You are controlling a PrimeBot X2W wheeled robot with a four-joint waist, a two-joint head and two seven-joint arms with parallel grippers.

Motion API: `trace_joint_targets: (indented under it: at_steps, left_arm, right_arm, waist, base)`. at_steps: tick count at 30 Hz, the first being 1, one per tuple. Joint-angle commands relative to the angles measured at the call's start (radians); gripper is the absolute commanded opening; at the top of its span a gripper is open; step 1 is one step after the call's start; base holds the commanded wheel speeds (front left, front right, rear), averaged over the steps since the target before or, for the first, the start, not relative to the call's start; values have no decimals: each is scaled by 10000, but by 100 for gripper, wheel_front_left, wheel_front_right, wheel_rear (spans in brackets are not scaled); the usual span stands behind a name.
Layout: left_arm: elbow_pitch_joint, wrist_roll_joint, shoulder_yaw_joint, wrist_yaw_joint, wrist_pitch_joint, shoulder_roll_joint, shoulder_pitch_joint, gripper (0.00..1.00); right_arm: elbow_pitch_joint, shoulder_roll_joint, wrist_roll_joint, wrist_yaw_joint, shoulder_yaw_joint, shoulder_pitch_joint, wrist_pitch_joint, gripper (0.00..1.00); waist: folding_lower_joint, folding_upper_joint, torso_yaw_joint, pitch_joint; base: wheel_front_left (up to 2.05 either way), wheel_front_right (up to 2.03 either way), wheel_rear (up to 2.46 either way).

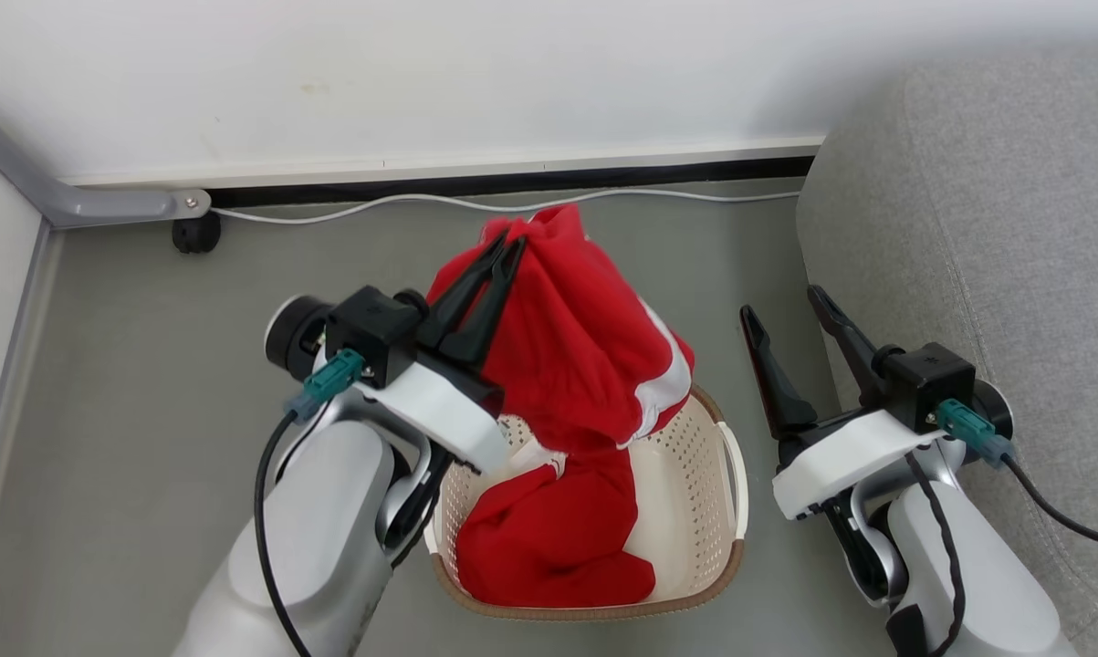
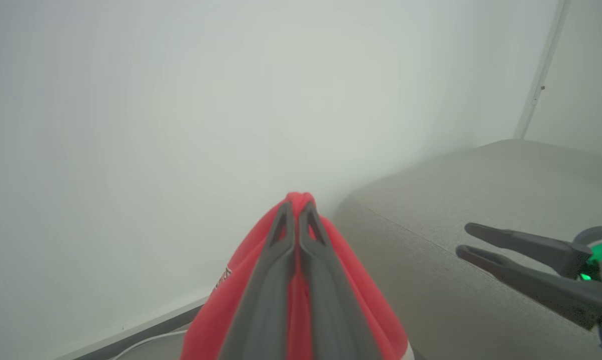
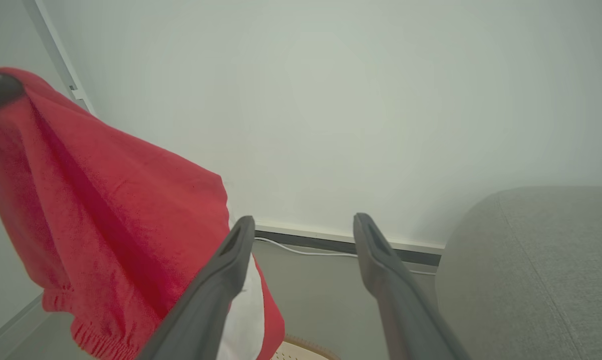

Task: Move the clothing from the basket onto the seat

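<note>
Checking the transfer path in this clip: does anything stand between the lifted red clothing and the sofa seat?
Yes. The right tool, open and empty, hangs by the edge of the seat, between it and the clothing pinched in the left tool. Nothing else visible lies in that gap.

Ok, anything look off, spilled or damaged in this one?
Nothing stands out. The left gripper is shut on the clothing, which hangs over the basket with more red fabric inside. None lies on the floor. The right gripper is open and empty beside the seat.
</note>
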Motion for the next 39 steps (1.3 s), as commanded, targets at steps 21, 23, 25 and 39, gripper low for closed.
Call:
trace_joint_targets:
  at_steps: [21,23,25,39]
  left_arm:
    - [-1116,8,130,-38,-59,124,-1147,0]
    - [-1116,6,82,-38,-59,113,-1125,0]
    - [-1109,3,40,-38,-59,103,-1124,0]
    - [-1234,-74,-492,-38,-59,-32,-1216,0]
  right_arm:
    - [-654,179,316,42,774,280,-53,100]
    - [-1183,192,481,42,1257,147,-53,100]
    - [-1782,198,672,42,1811,-29,-53,100]
    - [-1203,224,200,42,2862,-1067,-53,100]
  waist:
    - [0,0,173,-463]
    - [0,0,189,-439]
    - [0,0,206,-402]
    - [0,0,537,-280]
  base:
    - [0,0,0]
    - [0,0,0]
    - [0,0,0]
    - [0,0,0]
